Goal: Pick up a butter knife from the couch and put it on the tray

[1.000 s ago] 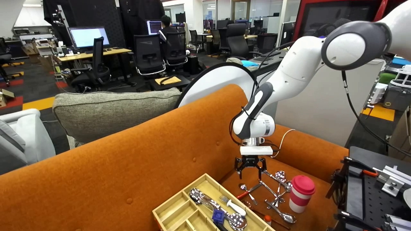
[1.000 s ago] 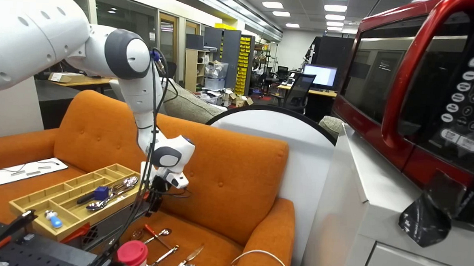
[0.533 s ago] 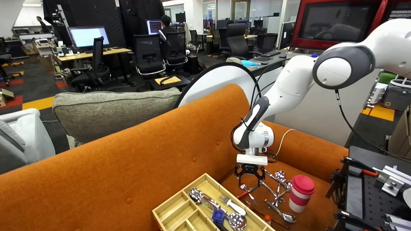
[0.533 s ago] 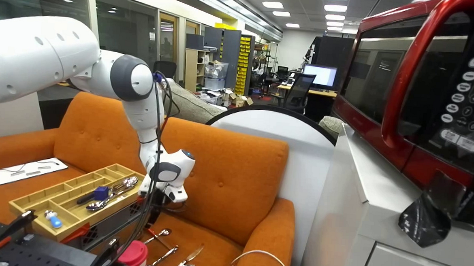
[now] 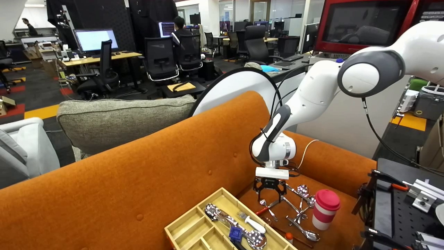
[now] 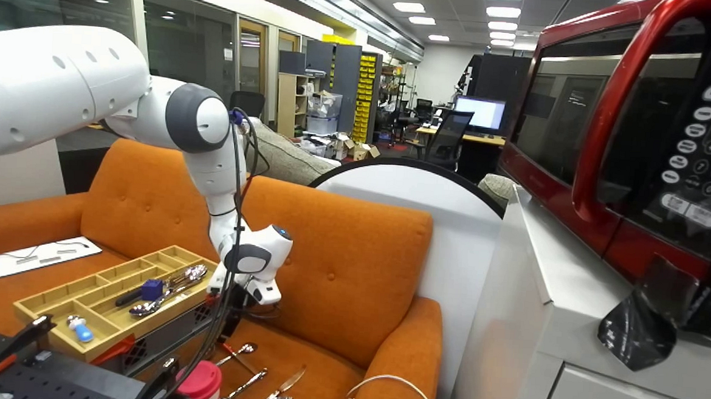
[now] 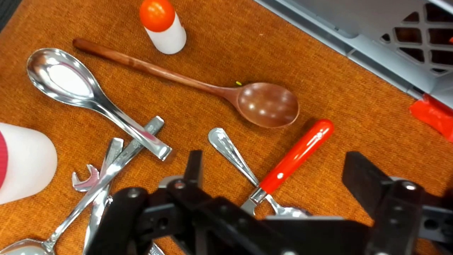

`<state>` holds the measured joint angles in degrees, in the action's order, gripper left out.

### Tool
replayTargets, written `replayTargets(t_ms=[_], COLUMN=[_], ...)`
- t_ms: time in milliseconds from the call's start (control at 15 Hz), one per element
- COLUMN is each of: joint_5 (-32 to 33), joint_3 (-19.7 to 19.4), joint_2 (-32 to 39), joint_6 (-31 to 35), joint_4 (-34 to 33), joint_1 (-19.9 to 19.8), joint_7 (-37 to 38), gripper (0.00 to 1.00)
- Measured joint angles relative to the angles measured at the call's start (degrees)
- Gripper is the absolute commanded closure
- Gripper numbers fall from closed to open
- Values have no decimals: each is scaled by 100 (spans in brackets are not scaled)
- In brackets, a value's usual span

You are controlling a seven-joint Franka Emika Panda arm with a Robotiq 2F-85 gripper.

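Wrist view: above the couch [image 7: 371, 122], the end effector [image 7: 275, 167] is holding nothing, jaws wide apart, while between them what looks like a red-handled butter knife [image 7: 297, 156] is crossing a spoon [image 7: 240, 164].

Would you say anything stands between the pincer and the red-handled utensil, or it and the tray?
Nothing visible blocks the pincer from the red handle; towards the tray, the grey crate below it stands between.

Couch [image 5: 180, 166]: matt, rough cloth. Tray [image 5: 187, 222]: smooth wood. Brown spoon [image 7: 262, 104]: glossy wood. Gripper [image 7: 276, 168]: matt.
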<state>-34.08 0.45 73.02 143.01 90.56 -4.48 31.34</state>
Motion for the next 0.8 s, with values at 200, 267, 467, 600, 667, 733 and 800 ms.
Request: replayTargets(t_ms=[200, 267, 467, 600, 667, 733, 800], joint_5=[-58, -91, -195, -249, -264, -278, -299], joint_3=[1, 2, 22, 55, 69, 73, 73], joint_2=[286, 411, 771, 971, 1057, 1127, 1158], joint_6=[0, 15, 79, 87, 87, 89, 105], joint_4=[-262, -389, -786, -1031, -1139, -1239, -1283], joint_1=[-37, -44, -44, -45, -44, -44, -45], joint_7=[318, 432, 785, 1000, 1125, 1272, 1407], gripper=[0, 0, 0, 0, 0, 0, 0])
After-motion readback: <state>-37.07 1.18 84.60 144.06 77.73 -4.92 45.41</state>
